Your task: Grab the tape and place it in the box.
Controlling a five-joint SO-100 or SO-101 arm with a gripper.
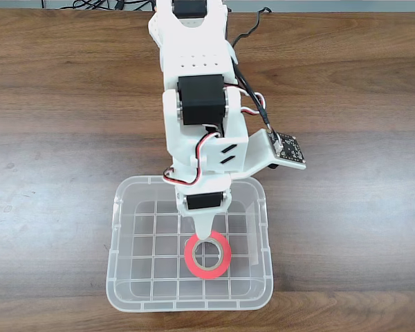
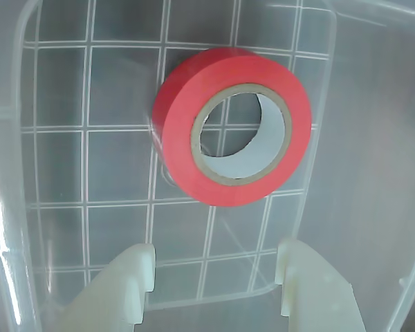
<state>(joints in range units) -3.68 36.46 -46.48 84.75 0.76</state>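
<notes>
Red-orange tape (image 2: pixel 232 128) flat on the grid floor inside the clear box (image 1: pixel 117 277), core hole facing up, just beyond the parted, empty claw (image 2: pixel 214 266) above.

Tape (image 1: pixel 207 255): small red-orange roll, beige cardboard core, lay flat on grid floor inside box (image 1: pixel 117 235), just beyond gripper (image 1: pixel 206 235) tip in fixed view, ahead of both fingers in wrist view. Box: clear plastic bin, rounded corners, rimmed edge, sat upright under gripper.
</notes>
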